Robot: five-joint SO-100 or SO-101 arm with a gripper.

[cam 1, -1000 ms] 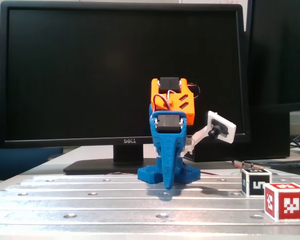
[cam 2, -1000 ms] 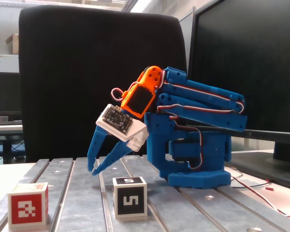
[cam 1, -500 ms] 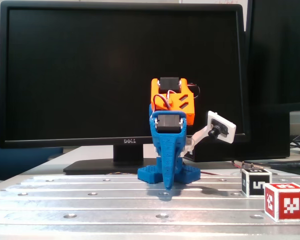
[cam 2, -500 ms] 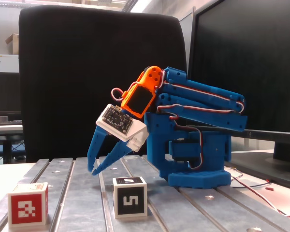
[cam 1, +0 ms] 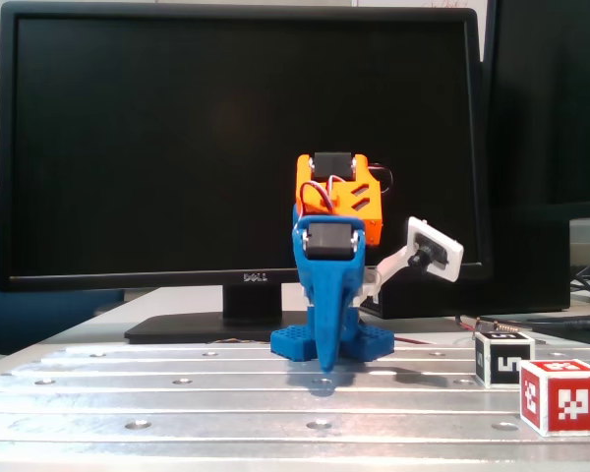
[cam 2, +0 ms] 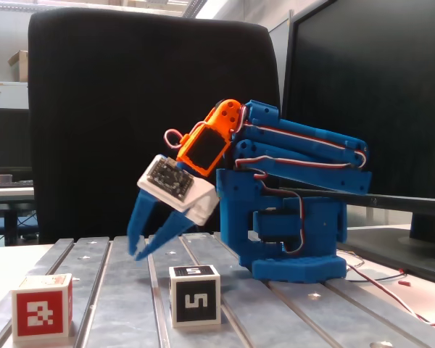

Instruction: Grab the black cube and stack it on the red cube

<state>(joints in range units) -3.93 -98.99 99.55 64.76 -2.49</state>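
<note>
The black cube (cam 1: 502,358) with a white "5" marker stands on the metal table at the right, and the red cube (cam 1: 560,395) sits just in front of it, a small gap between them. In the other fixed view the black cube (cam 2: 194,296) is centre front and the red cube (cam 2: 42,306) is at the far left. The blue gripper (cam 2: 136,255) hangs tilted downward above the table, behind and to the left of the black cube. Its fingertips nearly meet and hold nothing. Head-on, the gripper (cam 1: 324,366) shows as one narrow blue wedge.
The arm's blue base (cam 2: 297,246) stands right of the cubes, with loose cables (cam 2: 391,283) beyond it. A black Dell monitor (cam 1: 241,147) fills the back, and a black chair back (cam 2: 130,109) rises behind the table. The slotted metal table (cam 1: 177,393) has screw holes.
The gripper and wrist have swung slightly left and forward in the side view. Both cubes have stayed put.
</note>
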